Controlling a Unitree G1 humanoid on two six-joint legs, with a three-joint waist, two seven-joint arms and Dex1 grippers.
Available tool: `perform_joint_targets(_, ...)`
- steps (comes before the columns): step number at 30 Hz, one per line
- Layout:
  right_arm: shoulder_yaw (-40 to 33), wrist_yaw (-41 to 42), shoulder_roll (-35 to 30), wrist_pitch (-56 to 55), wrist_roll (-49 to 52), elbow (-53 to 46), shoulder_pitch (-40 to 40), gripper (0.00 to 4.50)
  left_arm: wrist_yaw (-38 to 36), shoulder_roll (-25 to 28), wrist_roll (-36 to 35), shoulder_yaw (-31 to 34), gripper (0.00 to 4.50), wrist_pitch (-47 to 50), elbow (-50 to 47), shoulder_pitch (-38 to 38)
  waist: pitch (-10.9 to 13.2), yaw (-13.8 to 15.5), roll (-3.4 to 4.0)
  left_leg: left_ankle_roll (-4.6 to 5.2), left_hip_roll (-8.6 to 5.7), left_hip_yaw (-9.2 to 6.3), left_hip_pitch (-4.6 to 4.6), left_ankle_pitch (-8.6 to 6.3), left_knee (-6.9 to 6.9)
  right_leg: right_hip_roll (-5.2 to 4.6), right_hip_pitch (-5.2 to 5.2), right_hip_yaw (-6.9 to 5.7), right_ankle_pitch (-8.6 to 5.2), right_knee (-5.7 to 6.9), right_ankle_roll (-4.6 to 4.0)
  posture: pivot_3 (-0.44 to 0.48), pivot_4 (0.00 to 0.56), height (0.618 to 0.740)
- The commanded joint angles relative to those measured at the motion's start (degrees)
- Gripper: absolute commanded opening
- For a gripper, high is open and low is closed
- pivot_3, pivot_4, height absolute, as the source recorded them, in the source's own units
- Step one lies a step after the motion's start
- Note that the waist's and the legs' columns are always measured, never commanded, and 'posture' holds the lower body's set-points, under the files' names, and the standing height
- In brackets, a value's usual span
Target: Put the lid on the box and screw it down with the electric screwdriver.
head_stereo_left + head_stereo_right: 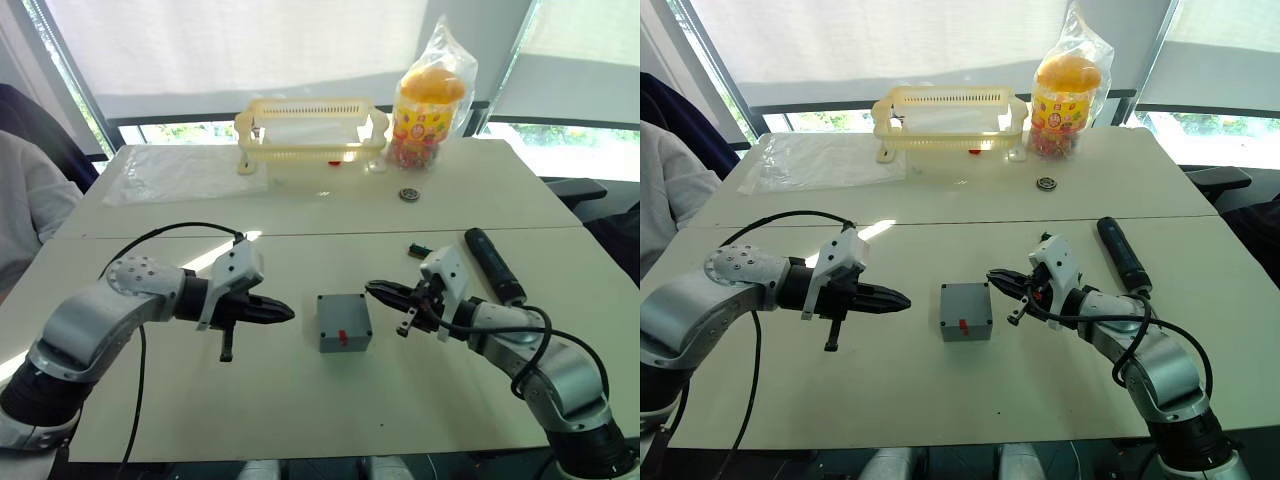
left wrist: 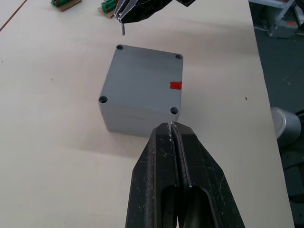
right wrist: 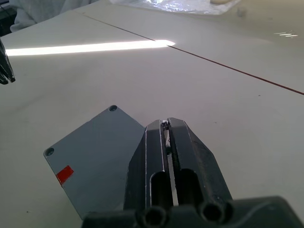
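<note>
the lid (image 2: 142,78) looks already seated on the box (image 1: 344,322) mid-counter between my clenched, empty left hand (image 1: 283,313) and screw-holding right hand (image 1: 375,289), so i judge only screwing remains, the electric screwdriver (image 1: 493,265) lying untouched far right.

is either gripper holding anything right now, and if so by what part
A small screw is held in the right gripper's fingertips. The left gripper is shut on nothing and the right gripper on the screw, either side of the box; the electric screwdriver lies untouched.
</note>
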Motion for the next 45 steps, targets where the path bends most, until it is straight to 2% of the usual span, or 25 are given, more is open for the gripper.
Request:
perform_joint_targets(1,0.5,0.6,1.0,-2.4,-1.2,0.2,0.1,0.06,0.3,0.3,-0.4,1.7,0.00,-0.5,-1.1,-0.4,0.0,0.0,0.00,0.00,0.00,0.00,0.00,0.00,0.00,0.00,0.00,0.00,0.00,0.00,0.00,0.000,0.150,0.740)
perform_joint_targets(33,1.8,2.7,3.8,-4.5,-5.2,4.8,0.1,0.06,1.2,-0.1,-0.1,1.3,0.00,-1.0,-1.2,0.1,0.0,0.0,0.00,0.00,0.00,0.00,0.00,0.00,0.00,0.00,-0.01,0.00,0.00,0.02,0.00,0.000,0.150,0.740)
perform_joint_targets(36,1.2,3.0,4.3,-4.8,-4.9,4.8,-0.2,0.95,1.3,-0.5,-0.5,1.4,0.00,-0.9,-0.9,-0.4,0.0,0.0,0.00,0.00,0.00,0.00,0.00,0.00,0.00,0.00,-0.01,0.00,0.00,0.02,0.00,0.000,0.150,0.740)
perform_joint_targets(41,-0.6,3.3,3.9,-3.6,-3.4,2.6,-0.3,3.46,2.0,-1.9,-2.9,3.0,0.00,0.9,-0.5,-1.6,0.0,0.0,0.00,0.00,0.00,0.00,-0.01,0.00,0.02,0.00,-0.01,0.00,0.00,0.02,0.00,0.000,0.150,0.740)
perform_joint_targets(42,-1.2,3.4,3.4,-3.2,-2.9,1.9,-0.1,4.11,2.0,-1.8,-3.3,3.2,0.00,1.2,-0.5,-1.8,0.0,0.0,0.00,0.00,0.00,0.00,0.00,0.00,0.01,0.00,-0.01,0.00,0.00,0.02,0.00,0.000,0.150,0.740)
perform_joint_targets(43,-1.9,3.6,2.9,-2.9,-2.5,1.3,0.0,4.45,2.0,-1.8,-3.6,3.4,0.00,1.3,-0.5,-1.9,0.0,0.0,0.00,0.00,0.00,0.00,0.00,0.00,0.00,0.00,-0.01,0.00,0.00,0.02,0.00,0.000,0.150,0.740)
perform_joint_targets(45,-3.8,3.8,1.5,-2.1,-1.5,0.0,0.3,4.45,2.0,-2.1,-4.2,3.8,0.00,1.6,-0.3,-2.4,0.0,0.0,0.00,0.00,0.00,-0.01,0.00,0.00,0.00,0.00,-0.02,0.00,0.00,0.04,0.00,0.000,0.150,0.740)
